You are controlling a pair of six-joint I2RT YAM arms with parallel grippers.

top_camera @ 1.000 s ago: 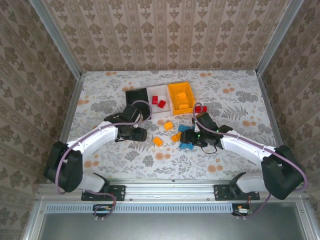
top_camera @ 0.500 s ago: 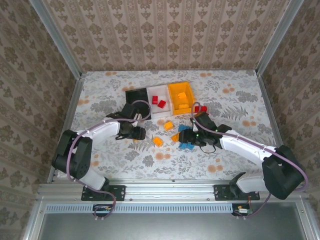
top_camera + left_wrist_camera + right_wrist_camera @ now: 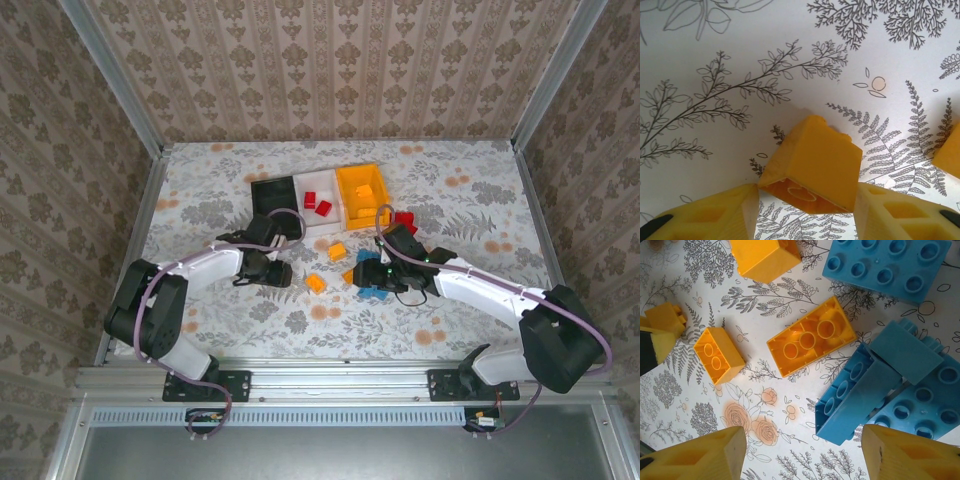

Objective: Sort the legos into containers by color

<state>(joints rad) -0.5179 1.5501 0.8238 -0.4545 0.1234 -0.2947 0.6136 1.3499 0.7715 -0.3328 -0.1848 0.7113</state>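
Near the table (image 3: 470, 200) centre, the left fingers (image 3: 715, 215) pinch an orange brick (image 3: 812, 167), with the three bins (image 3: 325, 185) at 1 o'clock. At its 3 o'clock, the right fingers (image 3: 700, 455) gape open above loose blue bricks (image 3: 880, 375).

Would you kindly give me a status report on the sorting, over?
Left gripper brackets tilted orange brick, grip unconfirmed. Right gripper open above blue bricks. Path to orange bin looks clear.

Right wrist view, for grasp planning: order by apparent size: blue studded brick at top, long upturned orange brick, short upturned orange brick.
Largest first:
blue studded plastic brick (partly cropped)
long upturned orange plastic brick
short upturned orange plastic brick
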